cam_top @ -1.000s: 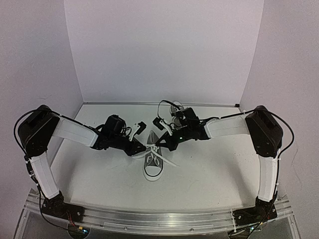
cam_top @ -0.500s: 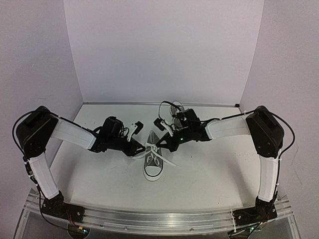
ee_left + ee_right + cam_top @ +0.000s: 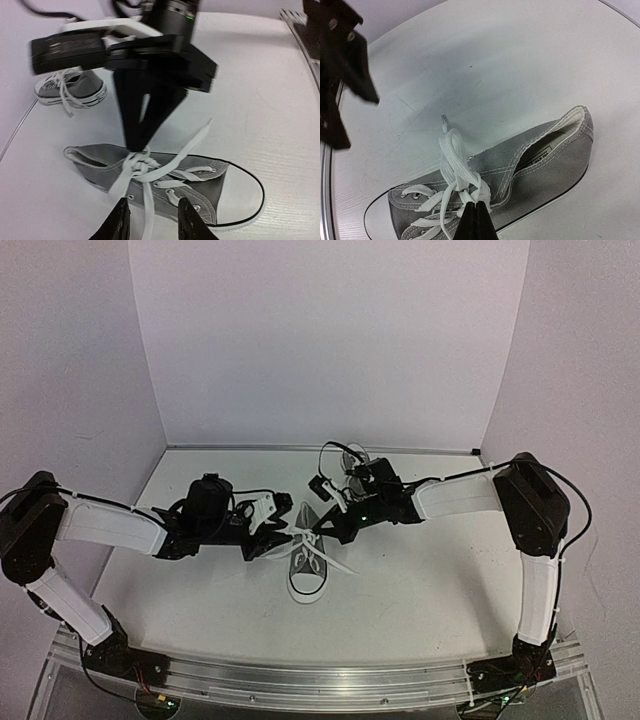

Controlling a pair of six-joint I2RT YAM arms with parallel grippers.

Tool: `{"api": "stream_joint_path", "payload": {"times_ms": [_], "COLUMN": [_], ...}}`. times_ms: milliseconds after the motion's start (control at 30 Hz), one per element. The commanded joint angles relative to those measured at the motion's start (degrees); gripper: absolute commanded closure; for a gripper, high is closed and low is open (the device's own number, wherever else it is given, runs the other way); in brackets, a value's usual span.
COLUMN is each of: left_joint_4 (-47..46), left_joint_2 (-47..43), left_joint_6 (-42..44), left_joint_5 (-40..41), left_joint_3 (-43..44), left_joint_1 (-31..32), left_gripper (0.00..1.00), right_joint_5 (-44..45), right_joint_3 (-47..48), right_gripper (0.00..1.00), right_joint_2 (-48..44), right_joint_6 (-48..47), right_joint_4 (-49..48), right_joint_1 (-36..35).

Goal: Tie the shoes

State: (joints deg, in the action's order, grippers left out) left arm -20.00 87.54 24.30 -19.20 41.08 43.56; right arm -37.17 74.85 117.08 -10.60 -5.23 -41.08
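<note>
My right fingers are pinched tight on the white lace, right at the crossing over the tongue, and a loop stands up out of the pinch. My left fingers are parted a little and hold nothing, with a loose strand running down between them. The near shoe sits about the middle of the counter, toe toward the near edge. I read this as a bow half made: one loop is formed, the free end lies slack across the shoe, and nothing is cinched yet. The second shoe waits toward the far edge, beyond my right wrist, its laces trailing loose as far as I can tell. So I judge both shoes are left to finish.
</note>
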Motion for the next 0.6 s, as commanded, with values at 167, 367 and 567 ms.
{"api": "stream_joint_path", "payload": {"times_ms": [167, 367, 567], "left_joint_4": [8.43, 12.42, 16.94], "left_joint_2": [6.64, 11.74, 14.72], "left_joint_6": [23.65, 29.02, 32.83], "left_joint_5": [4.71, 10.02, 11.9], "left_joint_3": [8.23, 13.85, 18.44], "left_joint_1": [5.12, 6.64, 6.79], "left_gripper": [0.77, 0.78, 0.79], "right_joint_5": [-0.72, -1.21, -1.49], "right_joint_3": [0.2, 0.57, 0.81], "right_gripper": [1.0, 1.0, 1.0], "right_joint_2": [-1.7, -1.33, -1.05], "right_joint_6": [1.5, 1.84, 1.99], "right_joint_4": [-2.17, -2.24, -2.24], "right_joint_1": [-0.24, -0.23, -0.23]}}
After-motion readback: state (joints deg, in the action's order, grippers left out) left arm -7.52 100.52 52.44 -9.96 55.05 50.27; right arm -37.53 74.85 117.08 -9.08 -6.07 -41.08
